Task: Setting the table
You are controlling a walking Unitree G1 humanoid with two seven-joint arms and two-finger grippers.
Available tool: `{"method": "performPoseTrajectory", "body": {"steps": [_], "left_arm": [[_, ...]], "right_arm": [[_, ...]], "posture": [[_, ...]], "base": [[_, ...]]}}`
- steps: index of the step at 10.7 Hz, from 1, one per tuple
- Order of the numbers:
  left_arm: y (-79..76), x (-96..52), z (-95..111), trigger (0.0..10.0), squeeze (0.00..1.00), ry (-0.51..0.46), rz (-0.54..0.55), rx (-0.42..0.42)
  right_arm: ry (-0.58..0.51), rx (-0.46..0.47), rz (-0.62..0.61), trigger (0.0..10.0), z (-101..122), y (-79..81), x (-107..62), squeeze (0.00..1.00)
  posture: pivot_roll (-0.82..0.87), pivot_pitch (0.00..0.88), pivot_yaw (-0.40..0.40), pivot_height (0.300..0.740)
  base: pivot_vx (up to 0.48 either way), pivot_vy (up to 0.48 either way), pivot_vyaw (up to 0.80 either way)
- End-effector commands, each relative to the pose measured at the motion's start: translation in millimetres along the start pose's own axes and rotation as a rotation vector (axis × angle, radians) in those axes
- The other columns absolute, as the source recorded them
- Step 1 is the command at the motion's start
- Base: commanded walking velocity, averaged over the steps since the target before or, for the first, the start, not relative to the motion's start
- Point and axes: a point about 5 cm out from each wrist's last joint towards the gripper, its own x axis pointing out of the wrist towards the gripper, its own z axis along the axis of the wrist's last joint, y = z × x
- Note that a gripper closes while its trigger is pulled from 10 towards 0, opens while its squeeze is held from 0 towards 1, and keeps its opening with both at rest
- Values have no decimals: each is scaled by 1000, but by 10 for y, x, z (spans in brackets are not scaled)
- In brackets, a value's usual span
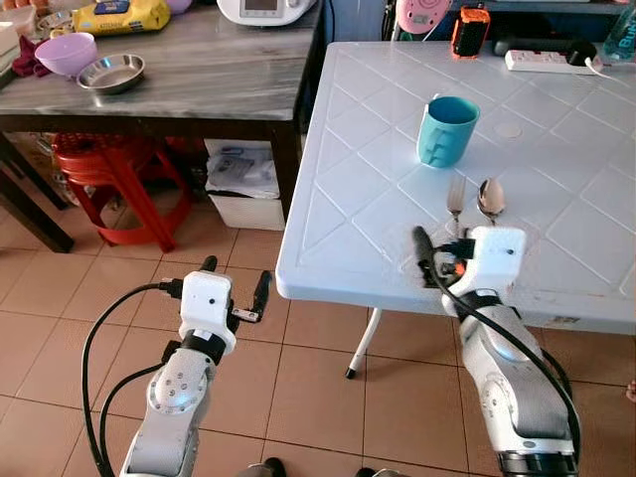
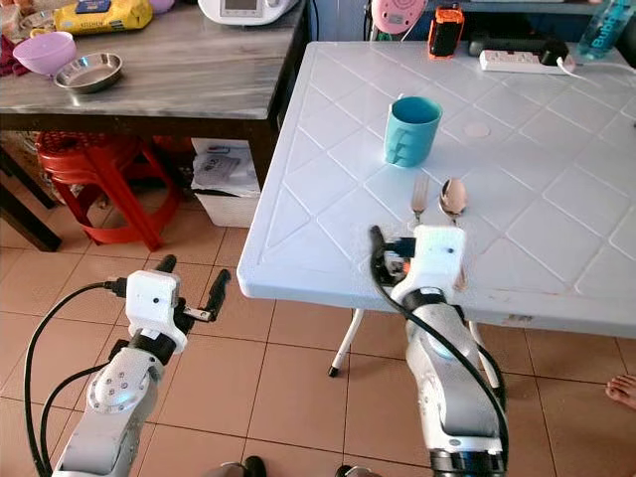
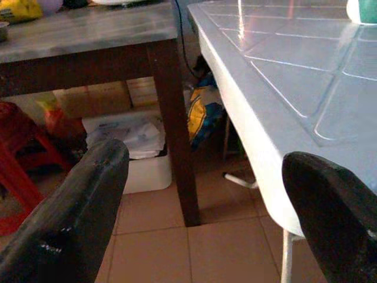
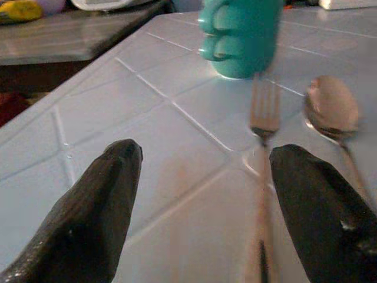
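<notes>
1. The fork [image 1: 455,194] and spoon [image 1: 490,199] lie side by side on the white table [image 1: 358,149], near its front edge
2. The teal cup [image 1: 446,130] stands just behind them
3. The right gripper [image 4: 200,206] is low over the table by the fork handle, fingers wide apart, holding nothing
4. The left gripper [image 1: 235,283] hangs over the floor tiles [image 1: 60,288] beside the table, fingers apart, also holding nothing

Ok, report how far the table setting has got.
Done: a teal cup, fork and spoon lie on the white table. In hand: nothing; the right gripper hovers open over the fork handle, the left gripper open beside the table. Left: possibly the bowls on the wooden table.
</notes>
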Motion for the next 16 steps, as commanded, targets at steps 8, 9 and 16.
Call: {"method": "performPoseTrajectory", "body": {"steps": [8,9,16], "left_arm": [[-201,-96,12,10000,0,-7,-218,-91],[-215,-100,10,10000,0,-6,-221,-104],[-237,-102,8,10000,0,4,-256,-104]], "right_arm": [[67,-5,-87,10000,-119,-112,2,0],[70,-3,-95,10000,-124,-132,3,0],[105,57,-84,10000,-24,-179,285,0]], "posture": [[-36,188,79,740],[-37,192,80,740],[-36,217,81,740]], "base": [[0,0,0],[0,0,0],[0,0,0]]}}
